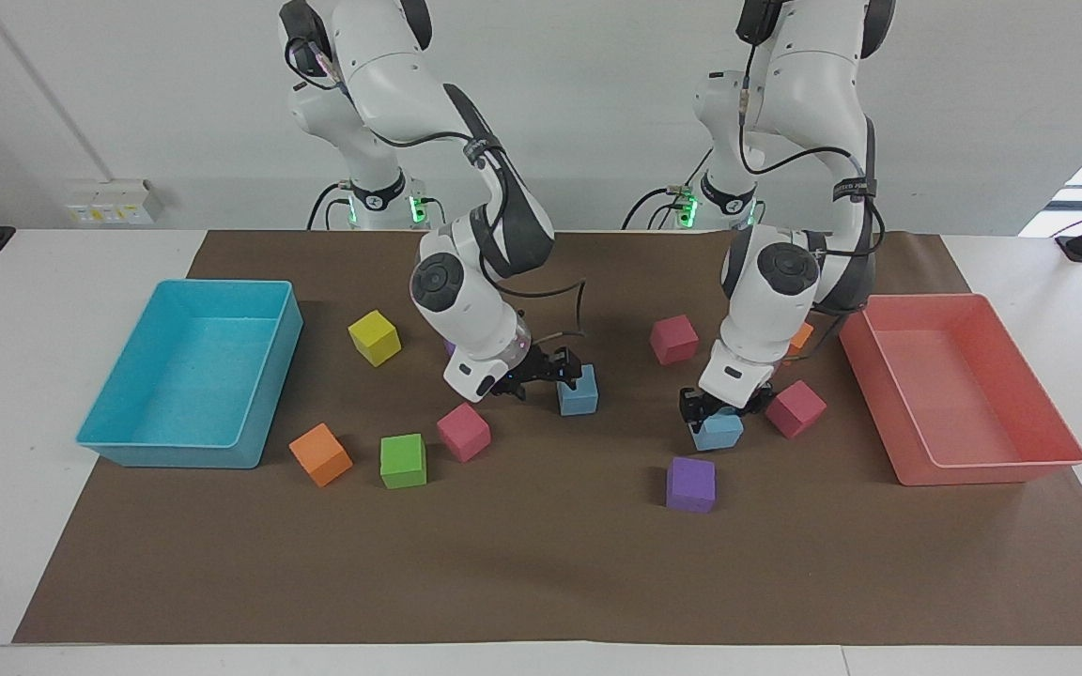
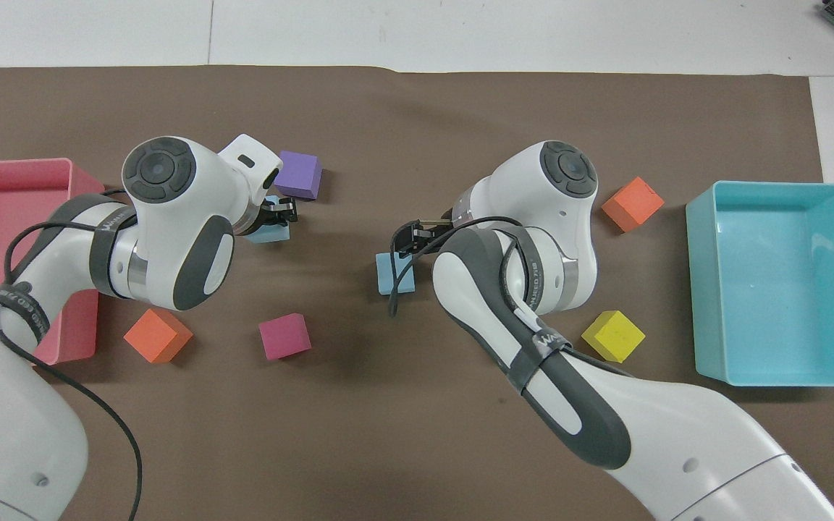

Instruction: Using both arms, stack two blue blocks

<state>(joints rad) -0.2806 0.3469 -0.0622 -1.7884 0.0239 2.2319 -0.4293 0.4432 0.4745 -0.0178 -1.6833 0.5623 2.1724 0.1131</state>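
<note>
In the middle of the facing view, the left gripper (image 1: 722, 410) is closed on one blue block (image 1: 718, 433) to carry it, while the right gripper (image 1: 541, 376), its opening unclear, sits beside the second blue block (image 1: 579, 391), probably the base.

My 2 arms (image 1: 466, 310) are glossy white with dark grey joint bands, black cables and black grippers.
</note>
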